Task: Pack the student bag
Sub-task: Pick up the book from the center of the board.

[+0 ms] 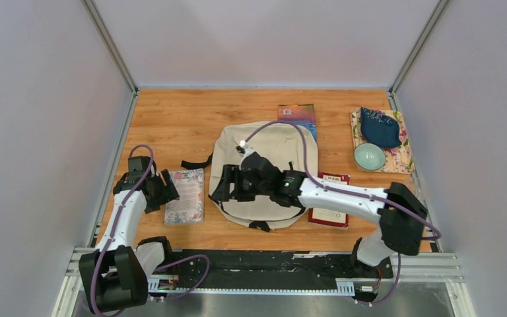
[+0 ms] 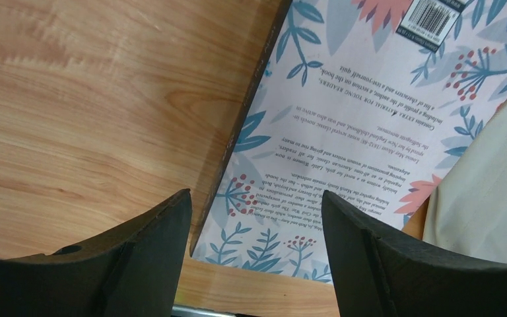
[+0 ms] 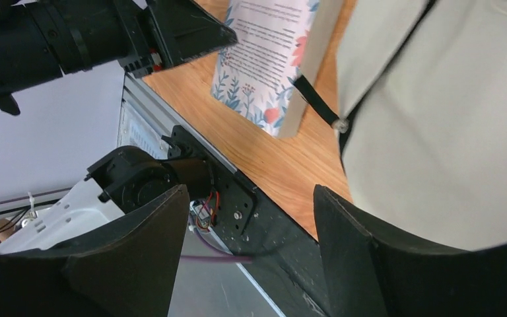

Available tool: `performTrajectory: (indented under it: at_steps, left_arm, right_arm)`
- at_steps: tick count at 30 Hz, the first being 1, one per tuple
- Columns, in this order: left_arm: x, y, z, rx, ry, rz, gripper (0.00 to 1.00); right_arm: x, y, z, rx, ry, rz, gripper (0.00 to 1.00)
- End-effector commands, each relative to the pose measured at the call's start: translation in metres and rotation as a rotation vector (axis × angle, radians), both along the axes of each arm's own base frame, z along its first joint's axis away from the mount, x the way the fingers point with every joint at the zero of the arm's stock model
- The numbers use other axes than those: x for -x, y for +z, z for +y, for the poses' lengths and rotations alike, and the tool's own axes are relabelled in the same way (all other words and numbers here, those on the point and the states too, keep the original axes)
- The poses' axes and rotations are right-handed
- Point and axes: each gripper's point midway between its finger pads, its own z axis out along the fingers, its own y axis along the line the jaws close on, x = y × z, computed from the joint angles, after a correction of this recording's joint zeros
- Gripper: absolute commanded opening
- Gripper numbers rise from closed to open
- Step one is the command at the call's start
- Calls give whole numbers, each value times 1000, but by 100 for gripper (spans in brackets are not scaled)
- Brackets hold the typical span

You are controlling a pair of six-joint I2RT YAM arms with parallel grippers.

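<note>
Overhead, the student bag [image 1: 270,142] lies flat at the centre of the table [image 1: 171,119], its cream face up. A floral book [image 1: 186,196] lies just beside it at 9 o'clock, a red book [image 1: 333,214] touches its 4 o'clock edge, and a blue book [image 1: 298,117] shows from under its 1 o'clock corner. At 2 o'clock, well apart, a teal bowl [image 1: 370,156] and a dark blue pouch [image 1: 379,127] rest on a flowered mat [image 1: 403,158]. The left gripper [image 1: 168,188] sits at the floral book's 9 o'clock edge; the right gripper [image 1: 228,185] is over the bag's 8 o'clock side.

Left wrist view: the left gripper [image 2: 256,197] is released, fingers spread and grasping nothing. The floral book [image 2: 350,119] lies back cover up beneath them, its spine running between the tips. Bag cloth [image 2: 495,198] fills the 3 o'clock margin.

Right wrist view: the right gripper [image 3: 251,191] is likewise released, with nothing between its fingers. The bag [image 3: 449,132] fills the 2 o'clock area, a black strap [image 3: 317,102] crossing its edge. The floral book [image 3: 264,59] is at 12 o'clock and the left gripper [image 3: 185,26] at 11 o'clock.
</note>
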Motion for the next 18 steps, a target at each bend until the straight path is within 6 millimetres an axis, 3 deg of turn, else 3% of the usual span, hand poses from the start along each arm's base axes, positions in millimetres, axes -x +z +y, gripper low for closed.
performTrajectory:
  at_steps: [1,2,4,7,8,9,11,15,18]
  left_arm:
    - [-1,-7,-8,61,11,-11,79]
    - [-1,-8,-7,60,17,-8,79]
    - [2,-12,-7,63,19,-3,79]
    - [5,-17,-12,94,22,2,79]
    - [6,-18,-15,112,17,-1,79]
    - [7,-19,-16,118,17,-2,79]
    - [10,-21,-20,134,13,-6,79]
    - [11,-20,-22,140,14,-21,79]
    - [11,-18,-24,147,8,-30,79]
  right_arm:
    - [1,0,49,-17,128,15,71]
    - [0,10,61,-39,137,18,71]
    - [-5,0,74,-28,139,41,71]
    - [-10,-26,94,9,139,100,70]
    - [-10,-47,99,40,143,127,69]
    - [-12,-48,104,40,137,134,69]
    - [-13,-57,111,29,134,160,68]
    - [-17,-94,115,80,100,212,66]
    - [-17,-104,117,88,84,228,65]
